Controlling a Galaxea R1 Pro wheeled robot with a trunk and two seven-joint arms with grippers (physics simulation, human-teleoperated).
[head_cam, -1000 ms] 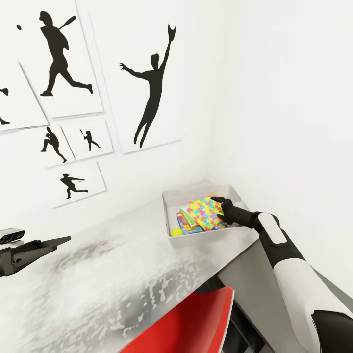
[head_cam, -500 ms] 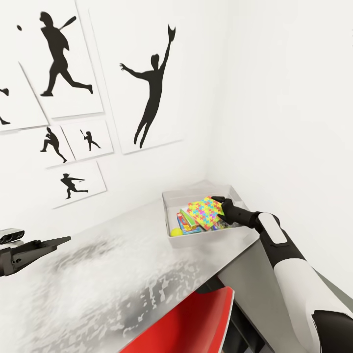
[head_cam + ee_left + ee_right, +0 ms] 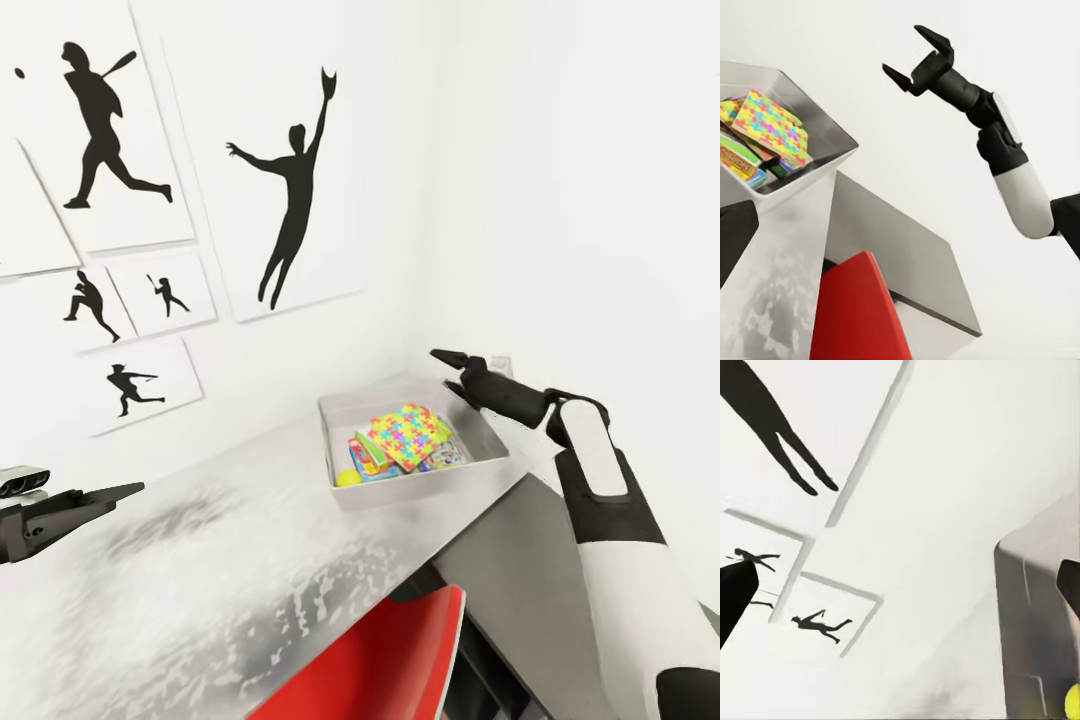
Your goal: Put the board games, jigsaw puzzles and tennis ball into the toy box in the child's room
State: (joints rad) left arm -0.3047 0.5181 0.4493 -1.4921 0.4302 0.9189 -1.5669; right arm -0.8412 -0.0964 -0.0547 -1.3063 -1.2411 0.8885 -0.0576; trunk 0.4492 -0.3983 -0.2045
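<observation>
Nearest: red chair, smooth moulded back, tucked under the desk edge. Left end effector hangs low over the desk, dark tapered fingers seen edge-on; cannot tell how far apart they are; nothing seen in it.

Desk: light grey top, mottled glossy sheen, meeting a darker grey section at the corner.

Toy box: shallow light grey bin, sloping walls and a rim, set in the desk corner near the wall. Inside: jigsaw puzzle, a thin sheet of yellow, pink, blue and green interlocking pieces, lying tilted on top; under it a board game, a flat card box with a red end; tennis ball, yellow-green, in the near corner.

Right end effector above the far side of the toy box, jaws spread wide, empty.

Handling (judgement): puzzle sheet light, thin, likely flexes — pinch at an edge. Game box stiff, light, smooth card — grip across a short edge. Ball fuzzy, rolls easily.

Far: white wall with black baseball silhouette prints.
</observation>
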